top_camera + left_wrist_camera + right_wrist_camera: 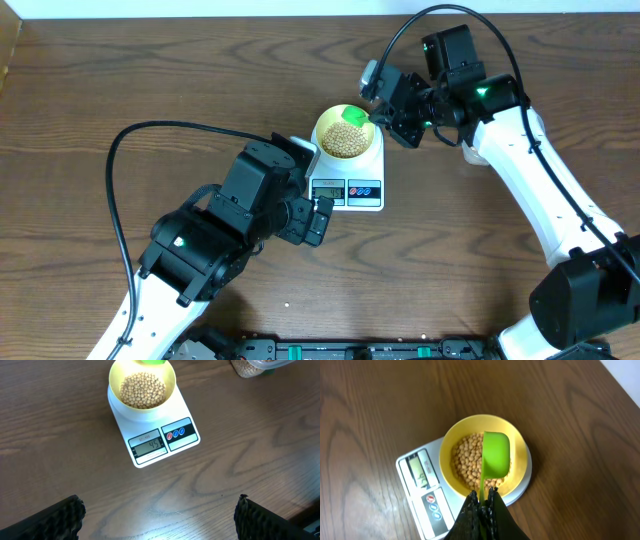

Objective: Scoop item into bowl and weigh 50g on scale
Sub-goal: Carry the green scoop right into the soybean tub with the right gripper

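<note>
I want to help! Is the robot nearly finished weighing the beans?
Nearly. Done: tiny tan beans lie in the pale yellow bowl on the flat white scale. In hand: the right pincer holds a green plastic spoon over the bowl. Left: the grey display seems to read 45, so a few more beans.

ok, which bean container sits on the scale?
The yellow bowl, on the platform of the white scale. The clear plastic tub of beans stands apart on the table.

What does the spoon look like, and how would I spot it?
Find the white scale with a yellow bowl of beans on it. The spoon hangs over the bowl, handle pinched in the right gripper. It is the only bright green thing.
</note>
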Robot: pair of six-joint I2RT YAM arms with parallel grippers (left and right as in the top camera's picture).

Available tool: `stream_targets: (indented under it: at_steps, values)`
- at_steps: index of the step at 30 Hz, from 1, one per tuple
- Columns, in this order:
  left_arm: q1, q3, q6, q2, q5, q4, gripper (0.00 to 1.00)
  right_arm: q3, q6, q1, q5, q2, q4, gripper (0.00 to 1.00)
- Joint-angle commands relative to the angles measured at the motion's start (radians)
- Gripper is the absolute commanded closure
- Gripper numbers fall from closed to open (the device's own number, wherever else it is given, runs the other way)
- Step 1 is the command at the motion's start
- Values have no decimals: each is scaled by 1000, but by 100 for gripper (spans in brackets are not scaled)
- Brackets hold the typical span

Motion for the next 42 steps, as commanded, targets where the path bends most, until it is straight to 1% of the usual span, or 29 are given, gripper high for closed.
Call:
stream_targets:
  at_steps: [1, 5, 6, 9, 10, 13, 17, 19, 22, 25, 28, 30, 34, 36, 42]
  values:
    - [3, 20, -5, -2, 2, 0, 2, 24, 143, -32, -20, -32, 40, 99]
    - [3, 20, -6, -2, 2, 0, 2, 24, 331, -82, 24, -32, 129, 99]
    - [3, 20, -5, -2, 2, 0, 2, 24, 399, -108, 122, -32, 154, 99]
    - [3, 20, -5, -2, 2, 0, 2, 24, 443, -142, 333, -32, 140, 99]
    - [3, 20, -5, -2, 2, 0, 2, 23, 443, -154, 467, -32, 105, 99]
    - [3, 20, -5, -2, 2, 0, 2, 23, 443, -162, 626, -32, 63, 99]
    - [3, 20, -5, -2, 2, 0, 2, 23, 447, -161, 739, -32, 52, 99]
    - [3, 20, -5, -2, 3, 0, 2, 23, 481, -161, 796, -32, 38, 99]
    - [3, 20, -5, -2, 3, 0, 2, 23, 554, -161, 913, -32, -46, 99]
    - [3, 20, -5, -2, 3, 0, 2, 23, 642, -164, 967, -32, -121, 99]
    - [3, 20, -5, -2, 2, 0, 2, 16, 738, -177, 974, -32, -175, 99]
    - [3, 20, -5, -2, 2, 0, 2, 9, 793, -188, 962, -32, -191, 99]
    - [3, 20, -5, -2, 2, 0, 2, -5, 876, -214, 865, -32, -204, 99]
    - [3, 20, -5, -2, 2, 0, 2, -9, 936, -219, 862, -31, -221, 99]
    - [3, 20, -6, -2, 2, 0, 2, -45, 972, -220, 860, -26, -227, 99]
